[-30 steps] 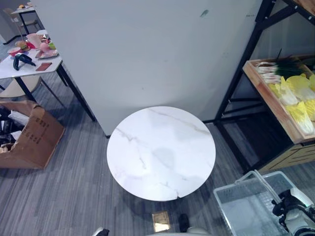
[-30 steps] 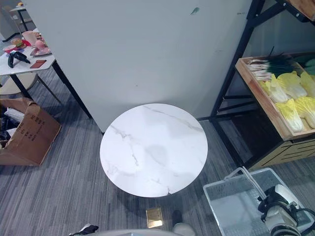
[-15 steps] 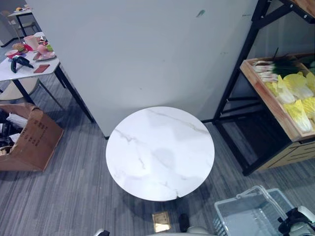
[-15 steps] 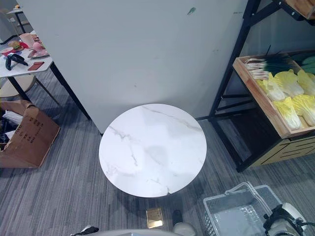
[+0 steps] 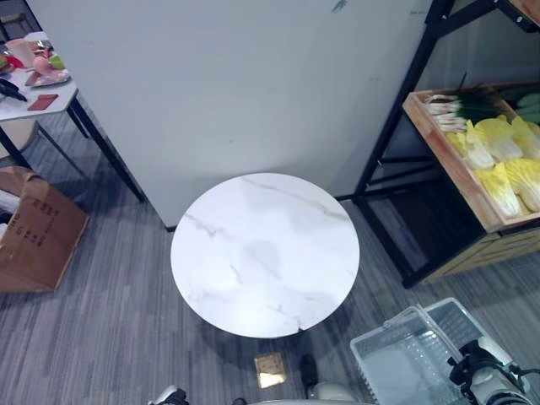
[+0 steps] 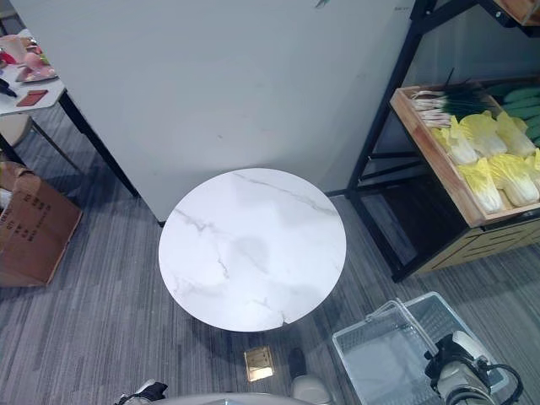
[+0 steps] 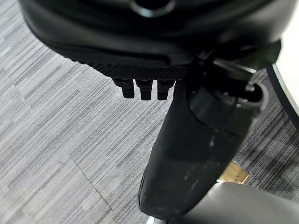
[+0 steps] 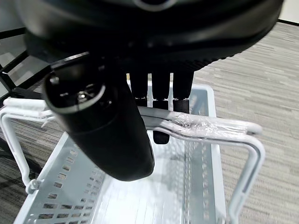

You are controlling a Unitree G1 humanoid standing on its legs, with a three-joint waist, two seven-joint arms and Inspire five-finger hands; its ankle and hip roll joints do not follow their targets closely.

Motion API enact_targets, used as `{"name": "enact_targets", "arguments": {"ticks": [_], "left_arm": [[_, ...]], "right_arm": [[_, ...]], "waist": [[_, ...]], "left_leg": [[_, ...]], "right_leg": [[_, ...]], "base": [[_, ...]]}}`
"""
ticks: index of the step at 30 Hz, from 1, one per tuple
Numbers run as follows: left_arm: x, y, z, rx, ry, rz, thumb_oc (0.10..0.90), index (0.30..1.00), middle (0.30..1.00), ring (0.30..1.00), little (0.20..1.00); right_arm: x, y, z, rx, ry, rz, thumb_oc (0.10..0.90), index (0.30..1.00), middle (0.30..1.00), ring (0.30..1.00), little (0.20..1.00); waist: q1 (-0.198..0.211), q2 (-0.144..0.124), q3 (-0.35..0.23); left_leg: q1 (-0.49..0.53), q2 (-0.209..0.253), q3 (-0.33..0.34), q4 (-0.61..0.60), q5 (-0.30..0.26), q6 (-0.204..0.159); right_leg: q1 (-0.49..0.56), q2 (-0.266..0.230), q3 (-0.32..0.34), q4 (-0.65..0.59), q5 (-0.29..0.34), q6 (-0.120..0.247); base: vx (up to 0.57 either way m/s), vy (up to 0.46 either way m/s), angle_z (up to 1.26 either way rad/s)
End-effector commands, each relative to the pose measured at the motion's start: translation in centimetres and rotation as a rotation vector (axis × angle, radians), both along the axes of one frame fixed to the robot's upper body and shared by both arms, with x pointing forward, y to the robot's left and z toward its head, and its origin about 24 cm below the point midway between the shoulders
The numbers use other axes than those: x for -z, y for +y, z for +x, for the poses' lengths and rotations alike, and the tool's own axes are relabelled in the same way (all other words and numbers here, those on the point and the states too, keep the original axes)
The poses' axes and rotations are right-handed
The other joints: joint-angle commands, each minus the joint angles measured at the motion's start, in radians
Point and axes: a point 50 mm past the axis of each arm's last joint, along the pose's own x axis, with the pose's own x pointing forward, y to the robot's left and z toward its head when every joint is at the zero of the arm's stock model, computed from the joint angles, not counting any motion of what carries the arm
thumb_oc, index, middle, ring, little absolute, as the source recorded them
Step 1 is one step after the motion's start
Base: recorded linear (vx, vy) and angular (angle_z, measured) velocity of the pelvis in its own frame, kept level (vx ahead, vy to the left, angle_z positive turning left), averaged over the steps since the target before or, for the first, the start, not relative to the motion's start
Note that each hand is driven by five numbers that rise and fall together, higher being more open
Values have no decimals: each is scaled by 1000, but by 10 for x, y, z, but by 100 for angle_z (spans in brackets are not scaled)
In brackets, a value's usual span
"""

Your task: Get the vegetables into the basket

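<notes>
round table [image 5: 265, 253]: white top veined in grey like marble, smooth with a soft sheen
basket [image 6: 380, 361]: pale translucent plastic, perforated walls, white wire handles; clear crinkled film wrapped round the handles under the right hand [image 8: 159, 100]
right hand: dark plastic, thumb smooth and slightly glossy
left hand [image 7: 145, 88]: dark, matt ribbed palm surface
floor [image 5: 110, 329]: grey carpet, streaked and matt
crate [image 6: 439, 160]: bare light wood, matt
rack [image 5: 396, 152]: black metal frame, matt
cardboard box [image 5: 34, 236]: brown, dull
partition wall [image 5: 236, 84]: pale, flat, matt

Empty basket [image 6: 384, 354] — vegetables [image 6: 481, 160] shelved
</notes>
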Motion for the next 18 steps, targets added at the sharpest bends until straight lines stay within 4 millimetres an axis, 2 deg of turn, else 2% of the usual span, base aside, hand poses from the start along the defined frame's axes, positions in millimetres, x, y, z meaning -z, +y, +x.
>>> {"name": "enact_targets", "arguments": {"ticks": [1,8,9,12,13,16,17,18], "left_arm": [[-5,7,17,23,-35,44,900,1000,1000,1000,1000],[-6,9,18,16,-45,48,900,1000,1000,1000,1000],[-7,10,20,7,-53,49,900,1000,1000,1000,1000],[-7,11,21,1,-56,51,900,1000,1000,1000,1000],[-7,12,20,-3,-56,52,900,1000,1000,1000,1000],[-8,14,20,-34,-62,60,900,1000,1000,1000,1000],[-8,14,20,-35,-62,60,900,1000,1000,1000,1000],[-8,14,19,-45,-62,60,900,1000,1000,1000,1000]], "right_arm": [[-42,-19,52,-70,-134,-147,400,300,300,300,300],[-40,-3,68,-117,-167,-123,400,300,300,300,300],[-38,5,75,-136,-180,-110,400,300,300,300,300],[-38,12,80,-148,-198,-97,400,300,300,300,300],[-37,14,82,-156,-198,-92,400,300,300,300,300],[-39,28,96,-197,-231,-76,400,300,300,300,300],[-39,28,97,-197,-232,-76,400,300,300,300,300],[-39,31,99,-203,-236,-70,400,300,300,300,300]], "waist": [[0,-22,2],[-5,-26,14],[-6,-28,23],[-5,-29,31],[-1,-28,33],[37,-16,46],[37,-17,45],[46,-19,43]], "left_leg": [[-27,-11,-20,6,8,-10],[-33,-20,18,6,5,-4],[-34,-17,35,6,7,-4],[-40,-6,49,6,11,-6],[-41,0,54,6,14,-7],[-55,39,88,7,24,-18],[-58,39,88,6,28,-19],[-62,46,97,7,31,-22]], "right_leg": [[41,-49,9,69,-44,105],[-3,-51,39,74,-3,128],[-26,-57,31,76,27,137],[-45,-67,18,80,42,142],[-46,-74,4,85,40,141],[-13,-147,-139,121,6,129],[-16,-148,-139,120,8,128],[-5,-168,-163,122,9,128]], "base": [[-37,70,-25],[-33,45,-21],[-71,-23,-31],[-62,-41,-28],[-68,-62,-31],[-130,-110,-19],[-76,-74,-32],[-53,-62,-40]]}}
